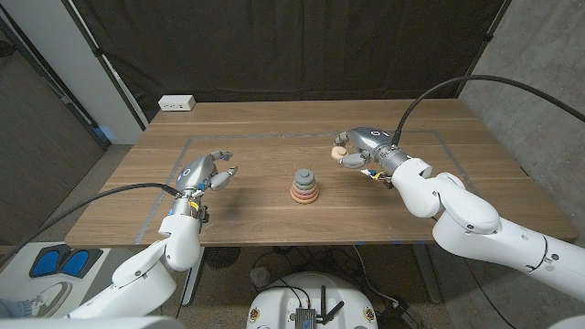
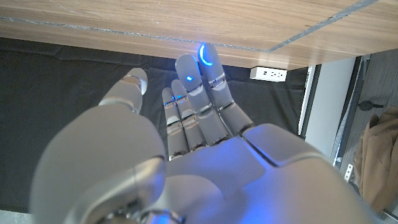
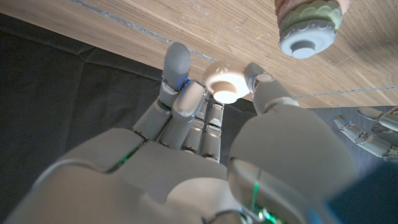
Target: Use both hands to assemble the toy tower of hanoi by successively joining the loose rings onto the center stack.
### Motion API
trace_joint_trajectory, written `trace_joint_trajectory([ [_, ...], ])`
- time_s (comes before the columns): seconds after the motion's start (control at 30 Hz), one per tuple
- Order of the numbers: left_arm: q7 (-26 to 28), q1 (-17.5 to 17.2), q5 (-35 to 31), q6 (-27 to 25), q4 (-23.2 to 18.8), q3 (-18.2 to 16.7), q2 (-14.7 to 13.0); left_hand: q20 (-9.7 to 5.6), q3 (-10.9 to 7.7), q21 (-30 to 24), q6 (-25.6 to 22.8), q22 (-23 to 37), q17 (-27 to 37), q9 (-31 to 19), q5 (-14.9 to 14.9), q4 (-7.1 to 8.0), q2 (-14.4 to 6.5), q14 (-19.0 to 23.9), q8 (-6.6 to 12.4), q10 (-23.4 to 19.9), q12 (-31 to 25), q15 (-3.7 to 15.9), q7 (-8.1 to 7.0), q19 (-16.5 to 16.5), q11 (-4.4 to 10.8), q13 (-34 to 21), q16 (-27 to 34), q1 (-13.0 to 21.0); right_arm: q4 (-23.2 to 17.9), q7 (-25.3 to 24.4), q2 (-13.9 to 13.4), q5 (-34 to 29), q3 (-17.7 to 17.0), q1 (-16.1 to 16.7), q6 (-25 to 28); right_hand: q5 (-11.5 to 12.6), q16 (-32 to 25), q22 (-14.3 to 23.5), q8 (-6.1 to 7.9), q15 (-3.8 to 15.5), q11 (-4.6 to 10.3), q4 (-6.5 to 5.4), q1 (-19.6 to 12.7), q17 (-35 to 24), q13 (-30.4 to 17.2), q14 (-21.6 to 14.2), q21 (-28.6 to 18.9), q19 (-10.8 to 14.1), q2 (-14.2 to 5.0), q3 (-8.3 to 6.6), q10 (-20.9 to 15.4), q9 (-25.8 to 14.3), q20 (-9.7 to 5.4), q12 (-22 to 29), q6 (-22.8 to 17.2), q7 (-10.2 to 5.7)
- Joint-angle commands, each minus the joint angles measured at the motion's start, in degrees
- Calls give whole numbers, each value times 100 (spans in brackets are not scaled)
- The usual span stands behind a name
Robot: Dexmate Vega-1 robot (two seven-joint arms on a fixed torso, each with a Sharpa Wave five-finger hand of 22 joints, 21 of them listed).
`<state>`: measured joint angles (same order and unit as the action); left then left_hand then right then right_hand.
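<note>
The right hand (image 3: 205,180) pinches the small cream ring (image 3: 224,83) by its edges, and it looks light, hard and smooth, so it might slip, while the left hand (image 1: 207,171) holds nothing, fingers apart.

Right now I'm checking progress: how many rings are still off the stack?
1: a cream ring held in the right hand, right of the stack. Others may be hidden.

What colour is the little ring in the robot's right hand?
Cream ring, clearest in the right wrist view.
</note>
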<state>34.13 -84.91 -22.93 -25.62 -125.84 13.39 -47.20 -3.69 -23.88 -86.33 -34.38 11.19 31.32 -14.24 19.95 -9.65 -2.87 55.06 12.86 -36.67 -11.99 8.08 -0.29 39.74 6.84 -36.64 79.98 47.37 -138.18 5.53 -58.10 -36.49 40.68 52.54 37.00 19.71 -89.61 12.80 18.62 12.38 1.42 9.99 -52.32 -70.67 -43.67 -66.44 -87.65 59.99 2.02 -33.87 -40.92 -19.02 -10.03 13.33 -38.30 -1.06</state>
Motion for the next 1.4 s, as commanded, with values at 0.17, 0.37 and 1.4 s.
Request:
trace_joint_trajectory([
  [0.17,-20,-37,41,92,16,19,-92,-811,-65,-53,-53,-8,1,-27,28,-2,79,57,-6,-64,19,455,-14,35,7,-12,25,6,239,431,466,-264,-203,50,-706,20,10,17,-17,1,679,-34,-418,-24,-14,33,-11,-1,-373,0,-759,-23,-261,-15,-195,-103],
  [0.37,53,-30,62,253,81,-5,-92,-809,-71,-56,-54,-9,2,-29,28,0,83,61,-8,-54,23,455,-26,38,19,-16,29,2,236,531,605,-435,-221,84,-734,21,9,24,-7,1,692,-32,-426,-24,-37,35,-17,5,-380,2,-778,-36,-261,-10,-234,-115],
  [1.4,-42,128,153,459,312,127,-88,-811,-121,-77,-79,-11,-6,-42,14,2,91,74,-11,-72,27,454,-14,40,8,-24,46,-16,517,1611,1243,-1010,70,-381,-950,24,3,74,-49,1,710,-29,-466,-27,-66,33,-36,2,-393,15,-783,-46,-259,-69,-256,-128],
])
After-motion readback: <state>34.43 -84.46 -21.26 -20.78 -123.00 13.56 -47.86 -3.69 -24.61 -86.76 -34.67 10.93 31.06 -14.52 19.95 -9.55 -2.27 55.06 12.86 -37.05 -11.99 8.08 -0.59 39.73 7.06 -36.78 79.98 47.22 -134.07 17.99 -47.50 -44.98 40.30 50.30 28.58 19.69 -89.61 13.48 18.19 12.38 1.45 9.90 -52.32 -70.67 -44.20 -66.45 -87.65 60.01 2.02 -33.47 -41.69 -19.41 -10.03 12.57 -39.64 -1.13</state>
